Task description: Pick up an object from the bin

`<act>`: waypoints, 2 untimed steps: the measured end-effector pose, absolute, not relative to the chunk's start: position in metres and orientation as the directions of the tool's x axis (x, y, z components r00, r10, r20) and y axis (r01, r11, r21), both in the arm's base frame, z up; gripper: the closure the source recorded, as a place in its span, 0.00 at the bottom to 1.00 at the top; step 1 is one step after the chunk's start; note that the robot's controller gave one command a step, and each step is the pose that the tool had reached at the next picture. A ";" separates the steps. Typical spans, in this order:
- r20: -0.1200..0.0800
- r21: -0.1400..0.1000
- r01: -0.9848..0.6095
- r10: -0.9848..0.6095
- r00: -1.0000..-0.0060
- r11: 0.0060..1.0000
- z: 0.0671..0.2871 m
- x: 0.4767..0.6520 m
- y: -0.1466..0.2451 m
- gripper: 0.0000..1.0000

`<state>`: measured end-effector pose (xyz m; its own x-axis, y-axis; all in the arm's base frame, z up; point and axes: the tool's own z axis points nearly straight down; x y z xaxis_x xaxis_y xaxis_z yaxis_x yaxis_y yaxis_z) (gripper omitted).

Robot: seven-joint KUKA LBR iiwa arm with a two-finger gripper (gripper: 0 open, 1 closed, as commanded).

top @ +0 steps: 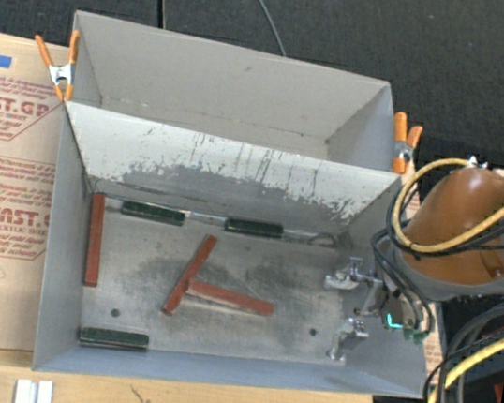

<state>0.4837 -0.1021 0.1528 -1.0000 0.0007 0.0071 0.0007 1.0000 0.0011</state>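
The pincer (346, 310) hangs low at the right end of the bin (228, 111), its two fingers spread wide with nothing between them and only bare floor beneath, so no thing is picked yet and the step in hand looks like choosing a target and lining up on it. The nearest candidates are the flat stick (229, 298), whose right end points toward the pincer, and the right bar (253, 227) by the back wall. The flat stick seems the better choice: it lies in the open middle, away from any wall. To take it well, the pincer should probably go left and close across the stick's narrow width near its free right half, since its left end touches the slanted stick (189, 274) and a grip there could drag both. The fingers would need to come down almost to the floor, because the stick lies flat and low. The right bar sits close under the sloping wall, which leaves little room for a finger behind it. As for the bin, it holds a few loose pieces, well apart: those two red sticks meeting in a T at the middle, a third red stick (94, 239) along the left wall, two dark bars at the back, the other being the left bar (152, 212), and a front bar (113, 339) in the near left corner.
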 end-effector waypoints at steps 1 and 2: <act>0.000 0.000 0.000 0.000 -1.000 1.000 0.156 0.486 -0.102 0.00; -0.008 -0.002 -0.028 -0.028 -1.000 1.000 0.106 0.508 -0.065 0.00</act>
